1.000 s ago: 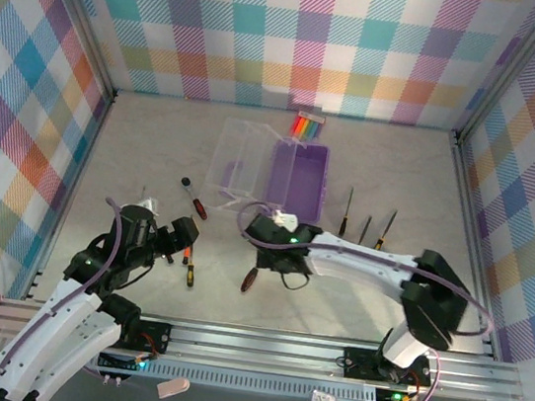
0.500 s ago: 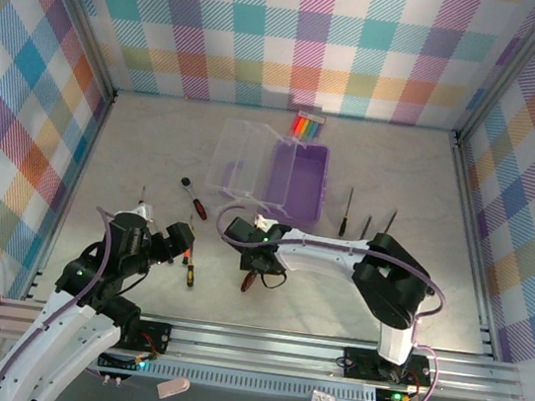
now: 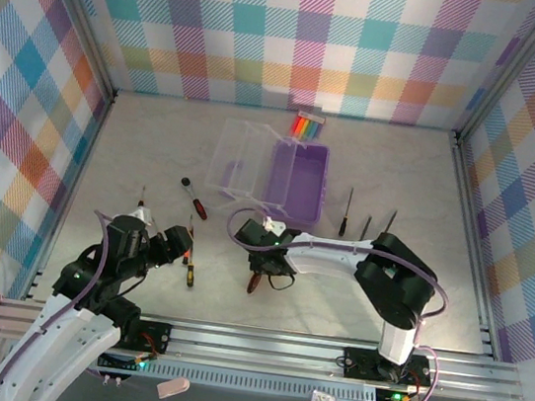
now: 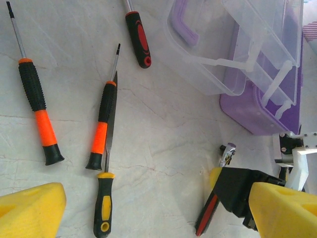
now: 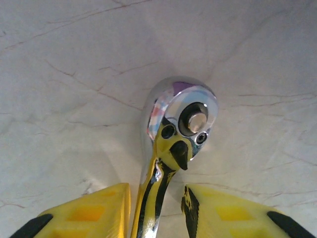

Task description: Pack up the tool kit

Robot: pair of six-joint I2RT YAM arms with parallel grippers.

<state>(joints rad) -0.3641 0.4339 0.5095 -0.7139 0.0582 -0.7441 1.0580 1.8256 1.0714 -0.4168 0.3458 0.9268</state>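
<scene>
Tool kit (image 3: pixel 297 165) lies open toward the far middle of the marble-patterned table (image 3: pixel 136 142). Its purple base (image 3: pixel 300 197) is on the right and its clear lid (image 3: pixel 241 162) is folded out to the left, with a rainbow-striped packet (image 3: pixel 308 124) just beyond it. Near the case's front edge, the right gripper (image 3: pixel 264 258) is down at the table over a red-handled ratchet (image 3: pixel 252 281). The right wrist view shows its yellow fingers (image 5: pixel 89 210) slightly apart and straddling the ratchet's chrome neck. One finger is just beside the metal and a narrow gap shows on the other side, while the round head lies on the table ahead of the tips. The left gripper (image 3: pixel 178 243) hovers at the near left with its jaws spread wide, holding nothing. Ahead of it lie two black-and-orange screwdrivers (image 4: pixel 37 106), a black-and-yellow screwdriver (image 4: pixel 105 198) and a second ratchet (image 4: pixel 137 34) with a black-and-red handle. Three slim screwdrivers (image 3: pixel 346 212) lie side by side to the right of the purple base.
</scene>
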